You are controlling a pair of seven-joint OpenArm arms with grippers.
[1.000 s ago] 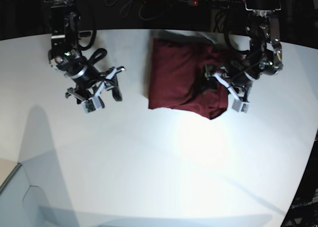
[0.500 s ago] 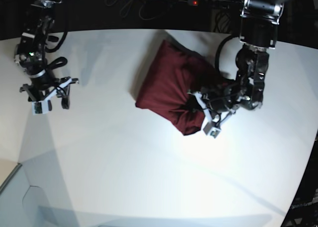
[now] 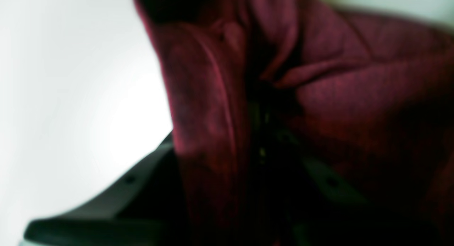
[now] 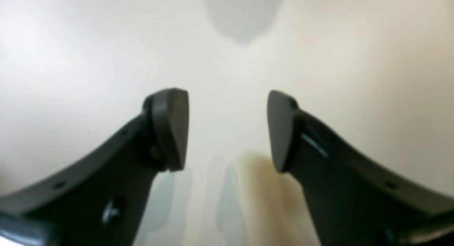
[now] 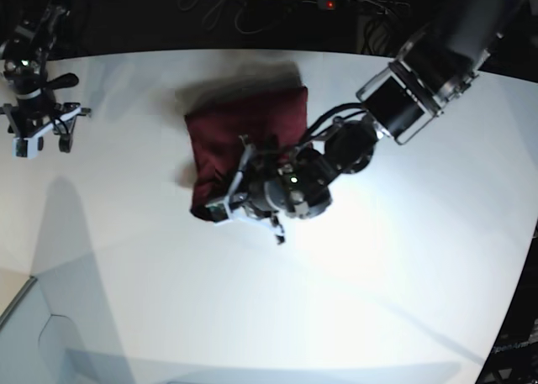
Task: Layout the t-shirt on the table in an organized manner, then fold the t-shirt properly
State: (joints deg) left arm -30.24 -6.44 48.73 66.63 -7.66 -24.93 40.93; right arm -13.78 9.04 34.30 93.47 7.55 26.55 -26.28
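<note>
The left gripper (image 5: 231, 201), a dark 2-fingered claw on the arm reaching in from the base view's right, is clamped on a bunched fold of the t-shirt (image 5: 244, 128), a plain dark maroon soft fabric garment; in the left wrist view the cloth (image 3: 319, 107) drapes over and between the fingers (image 3: 106, 200), hiding their tips. The shirt lies as a compact, roughly square bundle on the table (image 5: 353, 300), a broad smooth white top with a curved edge, towards the far middle of it, its far edge blurred. The right gripper (image 4: 227, 129) is spread wide with nothing between its 2 dark pads (image 4: 170, 129), hanging over bare tabletop; in the base view it (image 5: 38, 136) sits at the far left, well apart from the shirt. The cloth looks light, limp and unbreakable, so it will likely sag and crumple from any single hold and slide readily on the slick surface. A pinch at 1 hem corner or shoulder seam per gripper, 2 holds in all, would probably spread it best. Open white surface lies in front of the bundle and to both sides, giving ample room to lay it flat; the near curved rim is well away, while the far rim is close behind the shirt.
</note>
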